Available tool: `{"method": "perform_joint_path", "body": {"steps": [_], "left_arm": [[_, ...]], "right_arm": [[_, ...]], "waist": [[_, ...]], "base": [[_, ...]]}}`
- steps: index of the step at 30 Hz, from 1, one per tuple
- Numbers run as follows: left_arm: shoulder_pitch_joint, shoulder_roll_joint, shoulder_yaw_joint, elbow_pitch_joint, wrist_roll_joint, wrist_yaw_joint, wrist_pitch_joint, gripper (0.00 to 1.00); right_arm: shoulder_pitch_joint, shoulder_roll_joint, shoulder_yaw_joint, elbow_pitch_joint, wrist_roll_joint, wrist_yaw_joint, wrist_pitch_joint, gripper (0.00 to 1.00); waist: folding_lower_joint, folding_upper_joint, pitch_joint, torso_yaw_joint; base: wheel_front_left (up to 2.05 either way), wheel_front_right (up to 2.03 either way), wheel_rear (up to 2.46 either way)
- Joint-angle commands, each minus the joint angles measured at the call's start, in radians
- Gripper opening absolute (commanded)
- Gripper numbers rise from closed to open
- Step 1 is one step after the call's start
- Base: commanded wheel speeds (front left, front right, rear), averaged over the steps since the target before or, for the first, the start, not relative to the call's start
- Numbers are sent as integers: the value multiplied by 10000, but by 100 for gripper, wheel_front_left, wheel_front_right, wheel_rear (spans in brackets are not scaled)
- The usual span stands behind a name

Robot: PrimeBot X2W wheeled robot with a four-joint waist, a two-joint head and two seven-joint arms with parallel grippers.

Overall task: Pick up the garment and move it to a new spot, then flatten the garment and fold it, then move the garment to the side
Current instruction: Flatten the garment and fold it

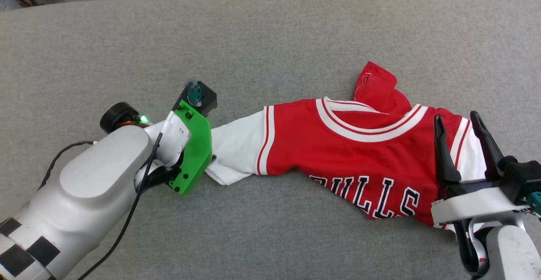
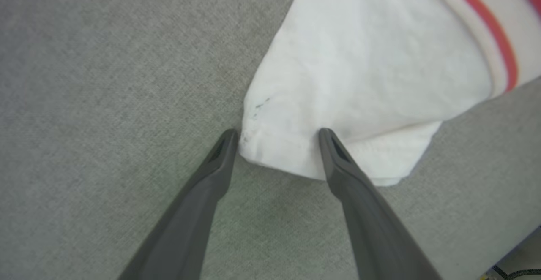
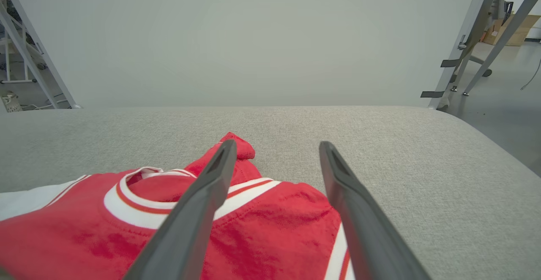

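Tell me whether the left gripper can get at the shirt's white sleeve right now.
Probably yes: the left gripper is open, straddling the hem corner of the white sleeve, with nothing in between.

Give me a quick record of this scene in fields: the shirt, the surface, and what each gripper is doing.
garment: red jersey, rumpled, not flat, lettering partly tucked under
surface: grey fabric surface
left gripper: open, fingertips astride the end of one white sleeve, not closed on it
right gripper: open, above the garment's opposite shoulder
held: nothing
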Motion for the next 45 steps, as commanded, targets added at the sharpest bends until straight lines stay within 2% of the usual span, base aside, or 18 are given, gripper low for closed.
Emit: {"method": "perform_joint_path", "body": {"steps": [1, 8, 9, 10, 15, 19, 22, 28, 32, 38, 45], "left_arm": [[-193, 114, -249, 233, -137, -26, -108, 100], [-167, -24, -1229, 983, -622, -26, -901, 100], [-210, -46, -1323, 1027, -627, -26, -1183, 35], [-242, -67, -1387, 1075, -598, -26, -1447, 0], [-383, -197, -1345, 1216, -705, -26, -3187, 0], [-533, 70, -1272, 841, -632, -26, -4134, 0], [-613, 466, -1085, 615, -625, -8, -4489, 0], [-622, 1389, -715, 538, -683, 370, -4724, 0], [-456, 1636, -548, 809, -871, 609, -4814, 0], [18, 1502, -520, 1914, -1229, 731, -4879, 0], [302, 905, -597, 3411, -1488, 577, -4968, 0]], "right_arm": [[-194, 16, -12, 46, -69, -9, -26, 100], [-299, 50, -31, 130, -88, -9, -38, 100], [-299, 54, -49, 146, -91, -9, -40, 100], [-294, 56, -55, 164, -92, -9, -41, 100], [-212, 29, -128, 228, -100, -9, -46, 100], [6, -11, -395, 191, -109, -9, -49, 100], [171, -10, -575, 143, -133, -9, -50, 100], [258, -1, -716, 74, -154, -9, -51, 100], [201, -16, -793, 81, -170, -9, -52, 100], [94, 3, -852, 251, -167, -9, -52, 100], [46, 11, -929, 464, -204, -9, -52, 100]], "waist": [[0, 0, 255, -210], [0, 0, 391, -243], [0, 0, 375, -216], [0, 0, 341, -185], [0, 0, -3, 9], [0, 0, -287, 263], [0, 0, -438, 425], [0, 0, -478, 516], [0, 0, -361, 458], [0, 0, -97, 197], [0, 0, 50, 38]], "base": [[0, 0, 0], [0, 0, 0], [0, 0, 0], [0, 0, 0], [0, 0, 0], [0, 0, 0], [0, 0, 0], [0, 0, 0], [0, 0, 0], [0, 0, 0], [0, 0, 0]]}}
